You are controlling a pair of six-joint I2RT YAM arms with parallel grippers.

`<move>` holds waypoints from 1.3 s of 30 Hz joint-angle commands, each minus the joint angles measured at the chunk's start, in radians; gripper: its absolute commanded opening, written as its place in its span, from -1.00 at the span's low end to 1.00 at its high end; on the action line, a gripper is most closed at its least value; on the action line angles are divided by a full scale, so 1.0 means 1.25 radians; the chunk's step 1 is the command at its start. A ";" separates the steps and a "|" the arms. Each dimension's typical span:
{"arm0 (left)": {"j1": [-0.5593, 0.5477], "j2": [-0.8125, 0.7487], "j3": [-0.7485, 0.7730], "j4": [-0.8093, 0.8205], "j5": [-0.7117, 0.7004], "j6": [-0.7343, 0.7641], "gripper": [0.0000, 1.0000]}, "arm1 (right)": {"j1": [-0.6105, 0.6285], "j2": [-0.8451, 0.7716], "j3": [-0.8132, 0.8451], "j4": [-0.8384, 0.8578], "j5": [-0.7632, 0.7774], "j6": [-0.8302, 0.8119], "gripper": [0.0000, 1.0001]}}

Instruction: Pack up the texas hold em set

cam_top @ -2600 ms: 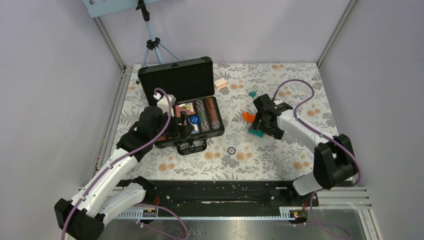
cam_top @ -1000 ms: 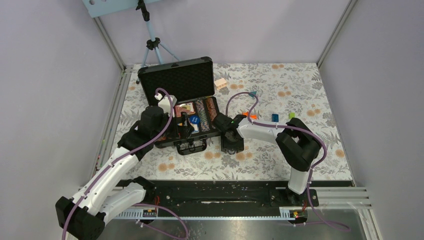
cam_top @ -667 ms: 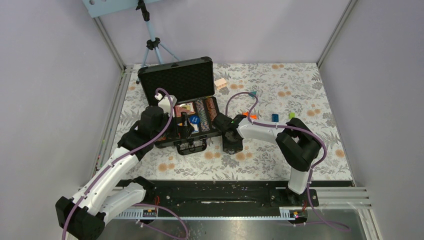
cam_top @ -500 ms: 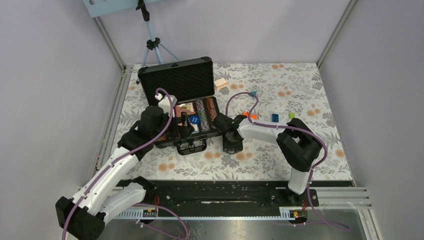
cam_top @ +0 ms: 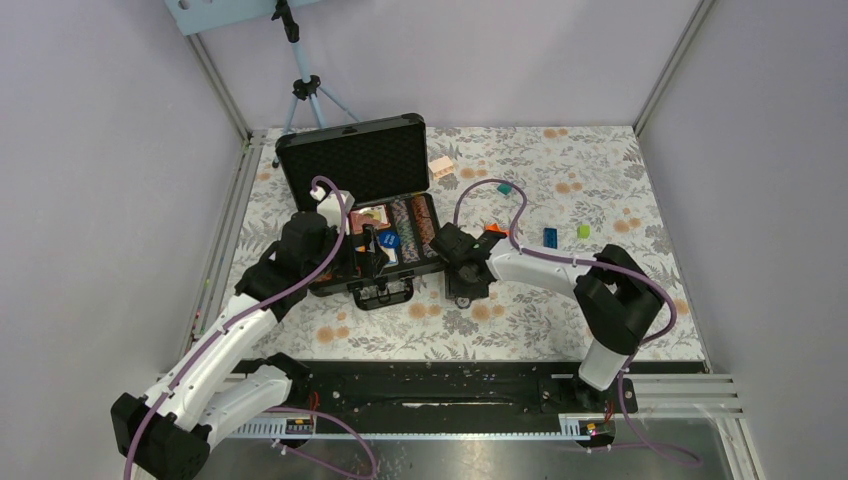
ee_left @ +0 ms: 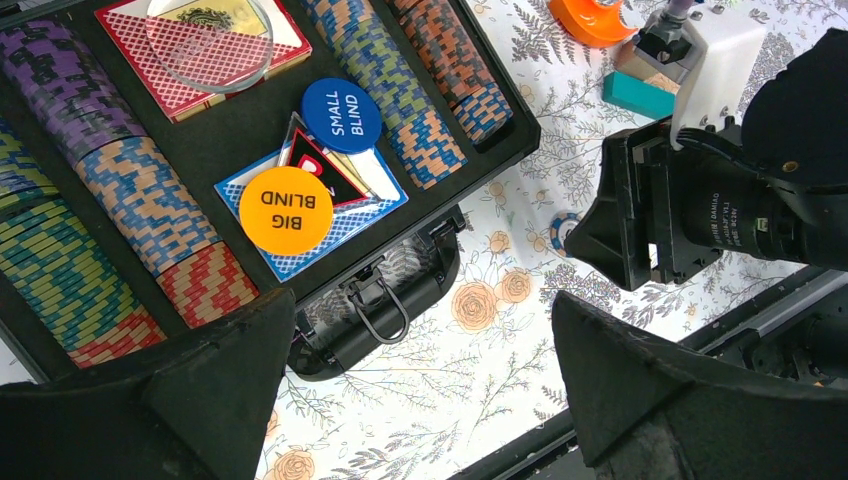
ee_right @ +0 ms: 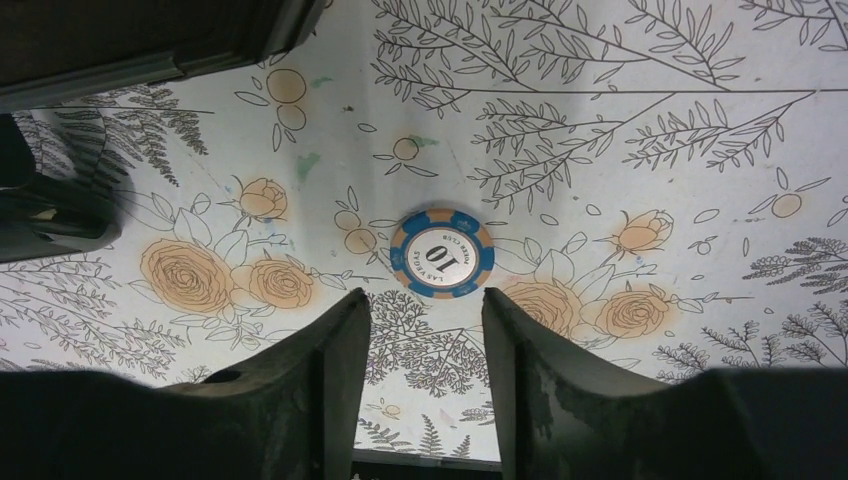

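Black briefcase [cam_top: 352, 162] is lying open toward the far left corner of the surface [cam_top: 520, 325], with its lid standing up along its far side. Left pincer [cam_top: 369, 258] is hovering over the case's near edge. Right pincer [cam_top: 463, 292] is hanging low just off the case's near right corner.

Left wrist: fingers are standing wide apart, holding nothing. Under them the case is showing rows of striped chips [ee_left: 120, 190], a red card deck [ee_left: 285, 50], a blue SMALL BLIND disc [ee_left: 341, 115] and an orange BIG BLIND disc [ee_left: 285, 209]. One loose chip [ee_left: 566, 232] is lying on the surface outside the case, beside the right arm.

Right wrist: fingers are standing narrowly parted, gripping nothing. Loose chip, marked 10, is lying flat just beyond the fingertips, touching neither.
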 commanded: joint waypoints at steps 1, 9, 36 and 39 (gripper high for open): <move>0.004 -0.004 0.018 0.017 0.017 0.007 0.98 | 0.005 -0.016 0.009 0.006 0.027 -0.008 0.11; 0.004 -0.004 0.018 0.016 0.016 0.007 0.98 | 0.004 0.073 0.056 -0.016 0.058 -0.009 0.15; 0.005 -0.002 0.016 0.018 0.022 0.006 0.98 | 0.004 0.071 -0.004 -0.022 0.010 -0.009 0.08; 0.004 -0.002 0.017 0.018 0.021 0.006 0.98 | 0.004 0.072 -0.007 -0.009 0.003 -0.009 0.08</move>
